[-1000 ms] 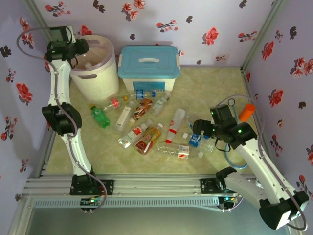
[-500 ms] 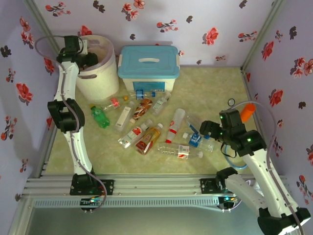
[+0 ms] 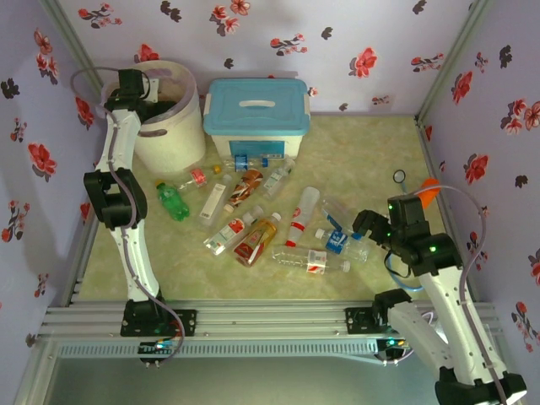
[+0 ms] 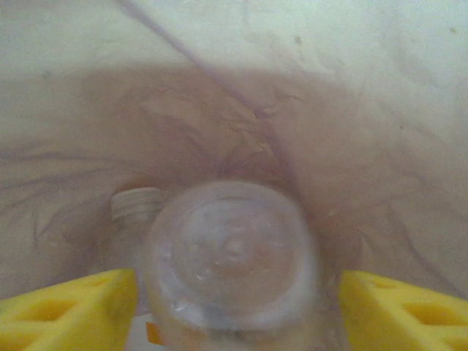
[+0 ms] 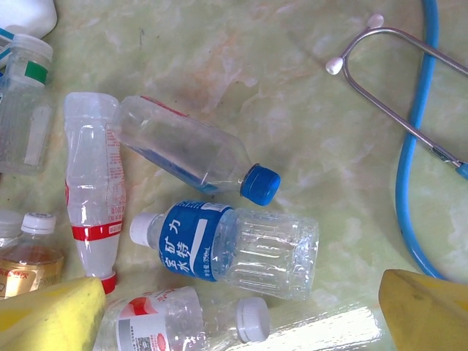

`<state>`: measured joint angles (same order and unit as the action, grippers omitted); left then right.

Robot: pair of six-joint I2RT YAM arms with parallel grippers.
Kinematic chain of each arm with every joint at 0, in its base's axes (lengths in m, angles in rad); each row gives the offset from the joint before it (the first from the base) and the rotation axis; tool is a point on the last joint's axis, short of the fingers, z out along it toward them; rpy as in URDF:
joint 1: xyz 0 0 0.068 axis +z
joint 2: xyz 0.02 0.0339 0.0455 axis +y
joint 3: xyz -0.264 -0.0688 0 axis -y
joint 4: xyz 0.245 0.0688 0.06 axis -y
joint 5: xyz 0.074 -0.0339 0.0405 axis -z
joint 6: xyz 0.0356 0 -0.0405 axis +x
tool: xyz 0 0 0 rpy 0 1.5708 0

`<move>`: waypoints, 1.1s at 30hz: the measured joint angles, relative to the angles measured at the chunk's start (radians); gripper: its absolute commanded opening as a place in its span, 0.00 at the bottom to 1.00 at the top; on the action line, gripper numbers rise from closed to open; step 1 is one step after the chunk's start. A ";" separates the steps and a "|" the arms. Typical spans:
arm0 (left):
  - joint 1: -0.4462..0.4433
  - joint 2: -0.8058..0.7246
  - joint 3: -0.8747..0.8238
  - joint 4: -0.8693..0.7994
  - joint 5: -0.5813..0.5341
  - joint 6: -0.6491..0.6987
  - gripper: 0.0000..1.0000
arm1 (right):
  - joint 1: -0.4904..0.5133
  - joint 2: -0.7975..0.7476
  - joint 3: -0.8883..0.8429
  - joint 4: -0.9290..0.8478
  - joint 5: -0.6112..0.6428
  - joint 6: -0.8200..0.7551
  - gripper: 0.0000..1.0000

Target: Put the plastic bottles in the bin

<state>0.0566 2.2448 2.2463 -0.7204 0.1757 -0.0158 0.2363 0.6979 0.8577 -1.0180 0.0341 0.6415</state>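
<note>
Several plastic bottles lie scattered mid-table, among them a green one [image 3: 173, 202] and a blue-labelled one [image 3: 342, 242]. My left gripper [image 3: 145, 103] reaches down inside the round white bin [image 3: 173, 139]. In the left wrist view a clear bottle [image 4: 230, 256] shows base-on between the yellow fingers [image 4: 73, 311], with a gap on each side, over the pink liner [image 4: 307, 110]. My left gripper [image 4: 238, 311] is open. My right gripper [image 3: 364, 226] hovers open over the blue-labelled bottle [image 5: 227, 252], with a blue-capped bottle [image 5: 190, 157] lying beside it.
A white box with a blue lid [image 3: 256, 110] stands right of the bin. An orange cup [image 3: 428, 187] and a blue stethoscope [image 5: 409, 146] lie near the right wall. Another bottle's cap [image 4: 135, 205] shows in the bin. Flowered walls close in three sides.
My left gripper moved from the bin's left rim to inside it and its jaws came apart round the clear bottle. The right arm drew back toward the right.
</note>
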 measured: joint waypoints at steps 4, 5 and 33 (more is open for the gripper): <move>0.000 0.000 0.000 0.002 0.000 0.004 0.91 | -0.012 -0.006 -0.007 0.003 -0.011 0.010 0.97; 0.000 0.000 0.000 0.002 0.000 0.004 0.91 | -0.014 -0.006 -0.010 0.005 -0.012 0.014 0.98; -0.015 -0.186 0.214 -0.010 -0.050 0.003 1.00 | -0.016 0.320 0.051 0.112 -0.042 -0.249 0.84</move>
<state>0.0418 2.0586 2.4603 -0.7303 0.1253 -0.0124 0.2207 1.0176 0.9085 -0.9058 -0.0082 0.3923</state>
